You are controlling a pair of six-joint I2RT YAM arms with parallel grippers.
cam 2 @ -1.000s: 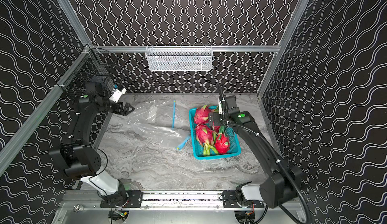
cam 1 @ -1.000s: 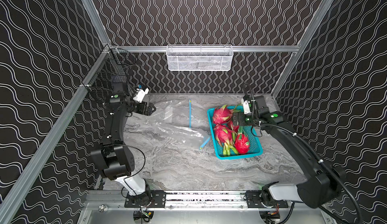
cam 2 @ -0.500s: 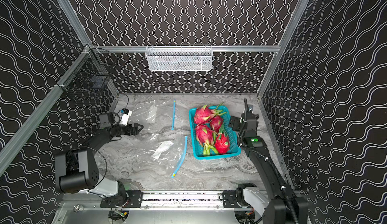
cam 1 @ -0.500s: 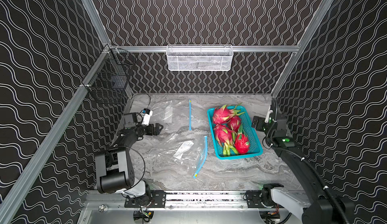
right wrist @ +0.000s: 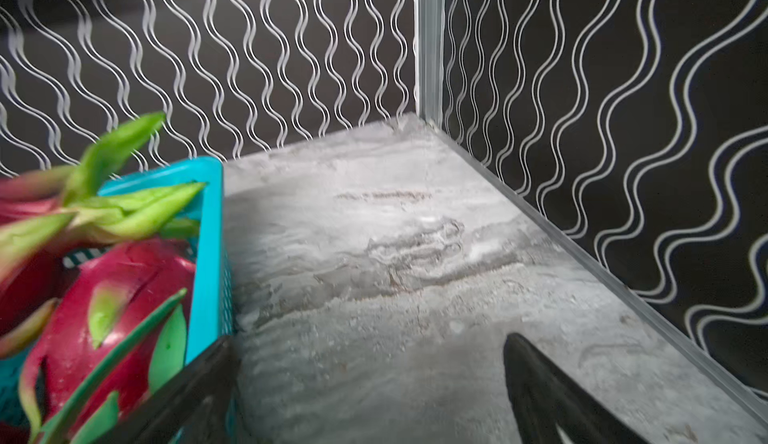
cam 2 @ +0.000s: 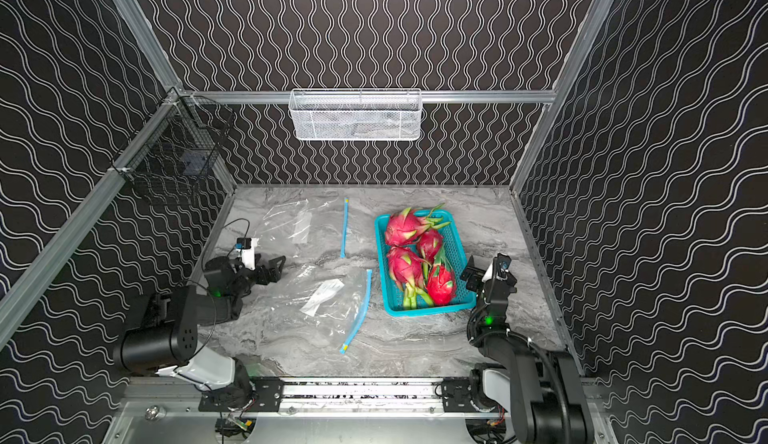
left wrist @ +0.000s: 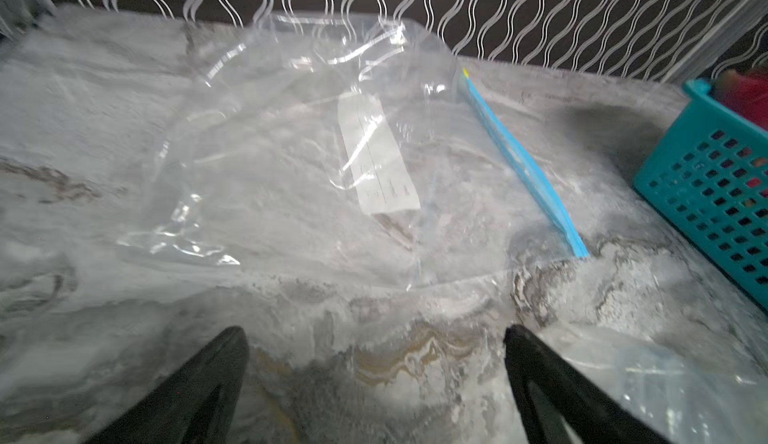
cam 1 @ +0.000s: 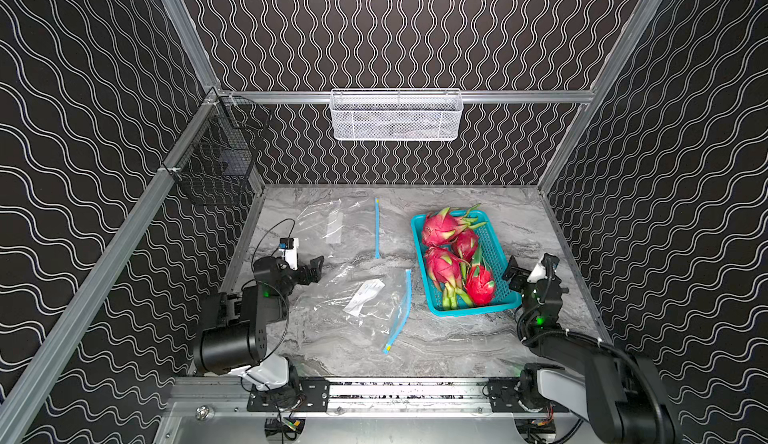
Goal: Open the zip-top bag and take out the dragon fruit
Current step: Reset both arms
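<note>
The left gripper [cam 1: 311, 271] hovers with jaws spread, holding nothing, just beside a flat bag [cam 1: 365, 300]; a second bag [cam 1: 328, 224] lies farther back. Four dragon fruits [cam 1: 440, 227] lie in the basket [cam 1: 473, 310]. The right gripper [cam 1: 514, 275], likewise spread and holding nothing, hovers beside the basket's right wall.
</note>
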